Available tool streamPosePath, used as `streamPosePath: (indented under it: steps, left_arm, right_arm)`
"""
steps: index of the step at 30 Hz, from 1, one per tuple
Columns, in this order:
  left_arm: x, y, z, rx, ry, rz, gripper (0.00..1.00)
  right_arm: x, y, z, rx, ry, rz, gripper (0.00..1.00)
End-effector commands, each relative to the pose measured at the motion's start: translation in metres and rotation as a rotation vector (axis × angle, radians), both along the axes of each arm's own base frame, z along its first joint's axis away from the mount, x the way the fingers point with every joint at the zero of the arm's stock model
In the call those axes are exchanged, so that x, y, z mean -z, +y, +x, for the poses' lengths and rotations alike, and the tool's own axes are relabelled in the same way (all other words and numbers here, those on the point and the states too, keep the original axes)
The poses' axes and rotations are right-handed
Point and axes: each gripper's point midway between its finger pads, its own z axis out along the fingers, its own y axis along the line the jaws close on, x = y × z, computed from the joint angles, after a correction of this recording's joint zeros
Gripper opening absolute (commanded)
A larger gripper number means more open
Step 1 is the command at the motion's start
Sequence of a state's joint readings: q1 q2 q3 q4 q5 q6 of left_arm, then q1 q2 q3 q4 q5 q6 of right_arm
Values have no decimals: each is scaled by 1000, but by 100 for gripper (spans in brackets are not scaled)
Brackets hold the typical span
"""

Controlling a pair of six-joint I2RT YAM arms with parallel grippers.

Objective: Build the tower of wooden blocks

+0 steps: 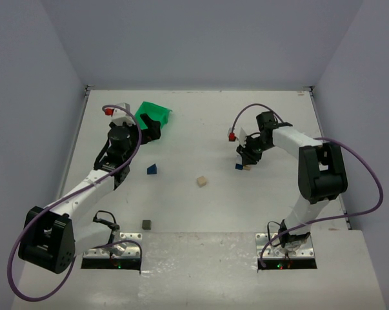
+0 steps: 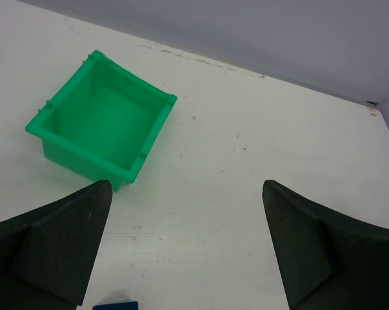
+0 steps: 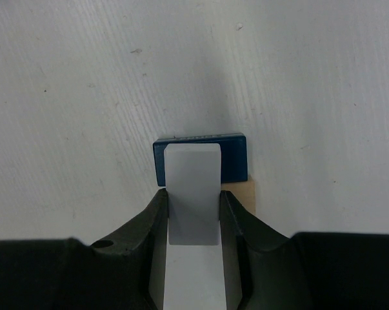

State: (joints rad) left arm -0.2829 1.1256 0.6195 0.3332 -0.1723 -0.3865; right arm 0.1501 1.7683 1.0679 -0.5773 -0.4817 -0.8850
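Top view: L gripper hovers near green plastic bin at 10 o'clock on white table. Small blue wood wedge and tan wood cube lie mid-table, dark wood cube at 7. R gripper is over wood block tower at 3.

L wrist: fingers spread wide, bin at 10 o'clock.

R wrist: jaws pinch flat white slab of wood, tip over tower's blue block. Tan block at blue's 5. Contact w/ blue: can't tell.
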Motion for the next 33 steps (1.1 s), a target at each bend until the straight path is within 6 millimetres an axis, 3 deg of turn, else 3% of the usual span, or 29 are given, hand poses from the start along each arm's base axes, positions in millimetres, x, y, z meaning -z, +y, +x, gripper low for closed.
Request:
streamPosePath:
  steps: [1,33]
  left_arm:
    - [-34,-10,6,33,-97,-12,100]
    - [-28,-19,9,81,-81,8,100]
  right_arm:
    - [-1,3,8,-24,-35,6,15]
    - [-3,4,19,-58,-61,1,21]
